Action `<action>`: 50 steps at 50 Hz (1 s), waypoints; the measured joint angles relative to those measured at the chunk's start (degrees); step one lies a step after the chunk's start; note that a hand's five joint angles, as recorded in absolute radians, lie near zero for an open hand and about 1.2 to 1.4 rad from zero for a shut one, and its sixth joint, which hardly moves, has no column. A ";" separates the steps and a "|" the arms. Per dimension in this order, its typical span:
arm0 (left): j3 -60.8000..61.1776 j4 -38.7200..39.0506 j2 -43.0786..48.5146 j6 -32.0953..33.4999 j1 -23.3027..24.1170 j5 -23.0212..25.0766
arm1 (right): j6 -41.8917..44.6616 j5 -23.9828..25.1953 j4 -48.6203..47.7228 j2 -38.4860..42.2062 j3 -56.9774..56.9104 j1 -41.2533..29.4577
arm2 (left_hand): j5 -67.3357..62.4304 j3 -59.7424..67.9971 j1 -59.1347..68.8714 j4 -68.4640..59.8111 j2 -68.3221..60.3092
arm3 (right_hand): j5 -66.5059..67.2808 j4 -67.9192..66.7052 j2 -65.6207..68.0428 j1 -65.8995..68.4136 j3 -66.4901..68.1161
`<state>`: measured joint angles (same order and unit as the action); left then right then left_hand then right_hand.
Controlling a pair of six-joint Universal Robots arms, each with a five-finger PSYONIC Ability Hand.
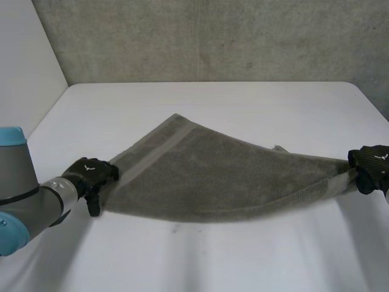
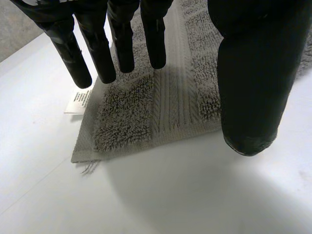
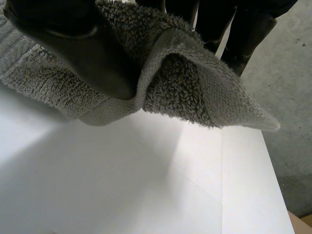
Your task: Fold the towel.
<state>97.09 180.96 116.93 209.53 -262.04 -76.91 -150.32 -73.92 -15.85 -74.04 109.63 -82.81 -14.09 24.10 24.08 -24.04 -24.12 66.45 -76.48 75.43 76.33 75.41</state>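
A grey towel (image 1: 206,176) stretches across the white table (image 1: 213,261) between my two hands. My left hand (image 1: 91,175) is at the towel's near left corner. In the left wrist view its straight fingers (image 2: 102,53) hang just over that corner of the towel (image 2: 146,107), with the thumb (image 2: 253,73) off to the side, open and gripping nothing. The corner lies flat on the table, a white label (image 2: 78,101) sticking out at its edge. My right hand (image 1: 371,163) holds the right corner lifted. Its thumb (image 3: 83,44) pinches the towel (image 3: 195,92) against the fingers.
A grey concrete wall (image 1: 213,36) rises behind the table's far edge. A pale side wall (image 1: 24,61) stands at the left. In the right wrist view the table's edge (image 3: 273,185) drops to a grey floor beyond my hand.
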 measured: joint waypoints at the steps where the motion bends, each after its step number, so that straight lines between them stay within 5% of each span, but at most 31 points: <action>1: -0.01 0.10 0.10 0.00 0.00 0.00 | 0.00 0.00 0.00 0.01 0.03 -0.01 | -0.28 0.29 0.36 -0.34 -0.34 | 0.00 0.00 0.00 0.00 0.00; 18: -0.77 1.09 2.48 -0.03 0.12 0.11 | 0.03 0.00 0.03 0.10 0.64 -0.24 | -31.20 31.25 23.56 -31.38 -31.21 | 0.00 0.00 0.00 0.06 0.22; 23: -0.75 0.96 2.03 -0.14 0.20 0.14 | 0.02 -0.10 0.15 -0.16 0.59 -0.28 | -42.56 42.63 17.87 -42.73 -42.63 | 0.00 0.00 0.00 0.06 0.22; 25: -0.86 0.95 0.79 -0.22 0.30 0.17 | -0.04 -0.20 0.32 -0.40 0.41 -0.30 | -43.90 44.11 30.18 -44.18 -44.13 | 0.00 0.00 0.00 0.06 0.22; 29: -0.94 0.95 -3.94 -0.71 0.50 0.46 | -0.32 -0.33 0.93 -1.13 -0.17 -0.37 | -45.04 45.17 44.65 -45.21 -45.18 | 0.00 0.00 0.00 0.00 0.22; 41: -2.76 -0.44 -27.71 -9.82 0.30 8.33 | -0.88 -0.16 16.73 -10.95 -9.15 -1.62 | -45.32 45.56 44.65 -45.67 -45.58 | 0.00 0.00 0.00 0.08 0.22; 50: -0.41 -1.66 -32.90 -12.61 -0.34 11.87 | -0.95 0.31 24.73 -13.06 -13.51 -3.86 | -45.33 45.57 44.65 -45.68 -45.59 | 0.00 0.00 0.00 0.09 0.36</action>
<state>96.68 179.30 84.03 196.92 -262.38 -65.04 -151.27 -73.61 8.88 -87.10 96.12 -86.67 -59.42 69.67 68.73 -69.71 -69.71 66.46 -76.49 75.44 76.42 75.77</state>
